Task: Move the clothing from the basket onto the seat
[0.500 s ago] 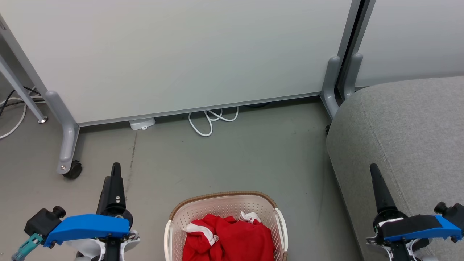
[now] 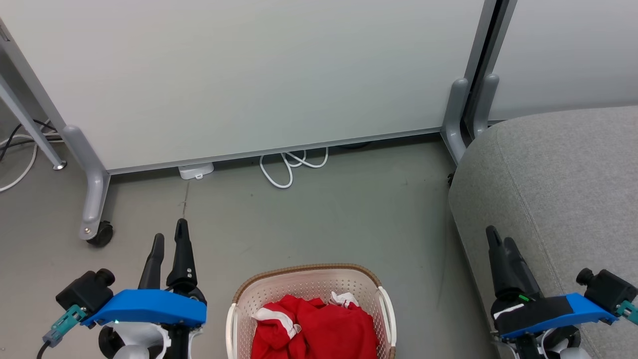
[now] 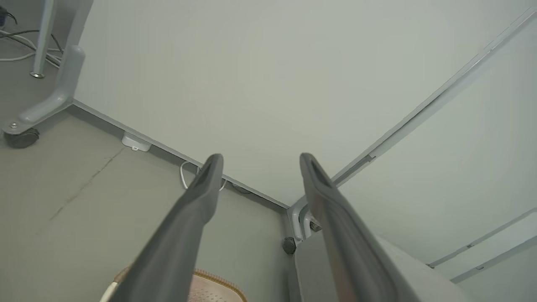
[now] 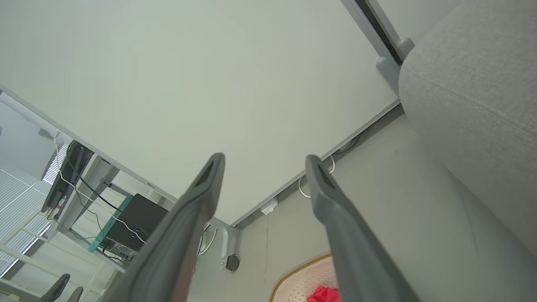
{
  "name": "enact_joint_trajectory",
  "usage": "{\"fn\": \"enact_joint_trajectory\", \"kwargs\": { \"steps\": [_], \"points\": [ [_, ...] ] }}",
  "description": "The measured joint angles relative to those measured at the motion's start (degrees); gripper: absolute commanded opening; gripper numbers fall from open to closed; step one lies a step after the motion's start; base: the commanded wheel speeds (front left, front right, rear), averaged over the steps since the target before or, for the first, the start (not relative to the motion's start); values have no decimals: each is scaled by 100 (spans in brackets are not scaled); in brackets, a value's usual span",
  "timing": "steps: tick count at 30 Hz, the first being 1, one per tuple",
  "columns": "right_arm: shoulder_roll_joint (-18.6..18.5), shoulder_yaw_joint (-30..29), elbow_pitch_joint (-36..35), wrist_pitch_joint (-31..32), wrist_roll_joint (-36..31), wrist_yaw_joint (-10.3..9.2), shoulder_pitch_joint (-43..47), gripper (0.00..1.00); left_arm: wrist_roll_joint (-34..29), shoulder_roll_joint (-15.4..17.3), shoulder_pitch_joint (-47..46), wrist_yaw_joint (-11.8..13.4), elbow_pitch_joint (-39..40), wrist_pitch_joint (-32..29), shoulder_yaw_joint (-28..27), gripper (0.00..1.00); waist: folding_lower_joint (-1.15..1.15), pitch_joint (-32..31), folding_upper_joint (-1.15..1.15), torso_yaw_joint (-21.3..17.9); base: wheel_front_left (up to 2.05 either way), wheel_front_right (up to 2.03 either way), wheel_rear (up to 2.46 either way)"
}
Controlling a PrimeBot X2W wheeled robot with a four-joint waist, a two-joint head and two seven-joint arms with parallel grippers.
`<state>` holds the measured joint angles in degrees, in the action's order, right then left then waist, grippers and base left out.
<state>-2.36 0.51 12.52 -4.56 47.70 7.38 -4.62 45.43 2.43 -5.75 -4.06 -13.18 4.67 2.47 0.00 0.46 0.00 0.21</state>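
Your left gripper (image 2: 170, 229) and right gripper (image 2: 499, 235) are both spread, empty. The clothing (image 2: 314, 329) looks floppy, light; pinch a bunched fold.

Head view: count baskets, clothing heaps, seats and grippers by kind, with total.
Cream-white perforated plastic laundry basket: 1
Heap of red clothing, white trim: 1
Large grey fabric couch seat: 1
Dark two-fingered grippers: 2 (left gripper, right gripper)
Total: 5

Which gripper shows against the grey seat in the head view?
The right gripper: its jaws overlap the seat, while the left gripper stands over bare floor, left of the basket.
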Motion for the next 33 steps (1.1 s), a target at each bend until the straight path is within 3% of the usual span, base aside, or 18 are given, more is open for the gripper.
{"fn": "enact_joint_trajectory", "kwargs": {
  "steps": [33],
  "points": [
    [-12, 232, 126, -519, -2403, 2, -47, 100, -2290, 110, -24, 169, -114, 510, 545, 100, 0, -13, 0, 39, 0, 0, 0]
  ]
}}
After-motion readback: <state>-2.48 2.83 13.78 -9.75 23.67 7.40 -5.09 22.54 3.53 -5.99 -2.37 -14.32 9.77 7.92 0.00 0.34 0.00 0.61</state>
